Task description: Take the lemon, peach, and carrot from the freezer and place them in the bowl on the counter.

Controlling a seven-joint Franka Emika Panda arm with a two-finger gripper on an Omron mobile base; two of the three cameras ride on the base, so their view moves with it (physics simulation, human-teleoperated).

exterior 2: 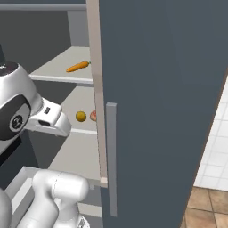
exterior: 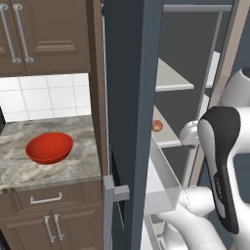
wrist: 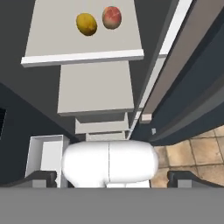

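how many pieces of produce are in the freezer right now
3: the carrot lies on an upper shelf; the lemon and the peach sit side by side on the shelf below. Others may be hidden in the drawers.

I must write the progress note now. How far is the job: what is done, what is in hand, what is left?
Done: the freezer stands open; nothing is in the red bowl on the counter. In hand: the open pincer holds nothing and looks toward the shelf with the lemon and peach. Left: all three, with the carrot one shelf higher.
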